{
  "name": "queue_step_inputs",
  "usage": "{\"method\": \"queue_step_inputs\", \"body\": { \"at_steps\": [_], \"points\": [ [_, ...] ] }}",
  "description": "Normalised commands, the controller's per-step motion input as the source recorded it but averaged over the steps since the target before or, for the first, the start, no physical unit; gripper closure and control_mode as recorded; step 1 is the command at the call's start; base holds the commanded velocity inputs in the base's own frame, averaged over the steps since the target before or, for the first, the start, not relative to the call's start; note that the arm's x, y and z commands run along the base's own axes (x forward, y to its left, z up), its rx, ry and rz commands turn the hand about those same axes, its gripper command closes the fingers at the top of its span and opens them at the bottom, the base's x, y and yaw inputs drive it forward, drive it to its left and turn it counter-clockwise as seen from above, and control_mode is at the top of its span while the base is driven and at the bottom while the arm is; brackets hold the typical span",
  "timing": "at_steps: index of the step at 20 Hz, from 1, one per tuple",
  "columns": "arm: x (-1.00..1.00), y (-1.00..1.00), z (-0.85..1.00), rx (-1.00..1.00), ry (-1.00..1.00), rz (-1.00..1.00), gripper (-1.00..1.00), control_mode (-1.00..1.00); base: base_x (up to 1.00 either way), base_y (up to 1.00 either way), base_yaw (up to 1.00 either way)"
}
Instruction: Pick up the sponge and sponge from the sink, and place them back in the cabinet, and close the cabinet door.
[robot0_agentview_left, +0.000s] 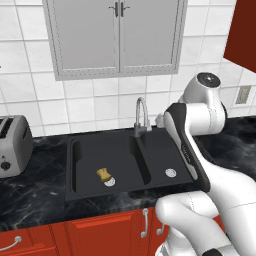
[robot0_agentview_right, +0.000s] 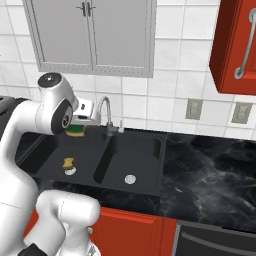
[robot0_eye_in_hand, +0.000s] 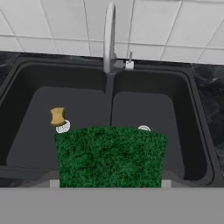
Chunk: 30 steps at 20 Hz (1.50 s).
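Black double sink (robot0_agentview_left: 75, 170) below; gripper (robot0_agentview_right: 79, 120) clamped on green-yellow sponge (robot0_eye_in_hand: 111, 156), lifted above basins. Tan sponge (robot0_agentview_left: 104, 174) sits in left basin. Risk: sponge slipping mid-swing, or clipping faucet (robot0_agentview_right: 104, 112) nearby.

A grey double-door wall unit (robot0_agentview_left: 116, 37) with two small dark handles at its centre seam hangs at twelve o'clock on the white tiled wall (robot0_agentview_left: 35, 102). A silver toaster (robot0_agentview_left: 13, 145) stands on the black marbled counter (robot0_agentview_right: 210, 170) at nine o'clock in the left base view, and red base cupboards (robot0_agentview_left: 100, 232) with silver handles run along six o'clock. In the right base view, two wall outlets (robot0_agentview_right: 193, 109) sit side by side at three o'clock.
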Motion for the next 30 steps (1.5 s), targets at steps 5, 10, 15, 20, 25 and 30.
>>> {"method": "queue_step_inputs", "body": {
  "at_steps": [5,10,15,20,25,30],
  "points": [
    [-0.1,0.23,0.08,0.0,0.0,0.05,1.0,-1.0,0.0,0.0,0.0],
    [-0.02,0.17,0.06,0.0,0.0,0.05,1.0,-1.0,0.0,0.0,0.0],
    [-0.02,0.16,0.01,0.0,0.0,0.05,1.0,-1.0,0.0,0.0,0.0],
    [-0.1,0.01,0.0,0.0,-0.01,0.01,1.0,-1.0,0.0,0.0,0.0],
    [-0.19,-0.08,0.04,0.0,-0.03,-0.05,1.0,-1.0,0.0,0.0,0.0],
    [-0.14,-0.06,0.07,0.0,-0.03,-0.13,1.0,-1.0,0.0,0.0,0.0]
  ]
}}
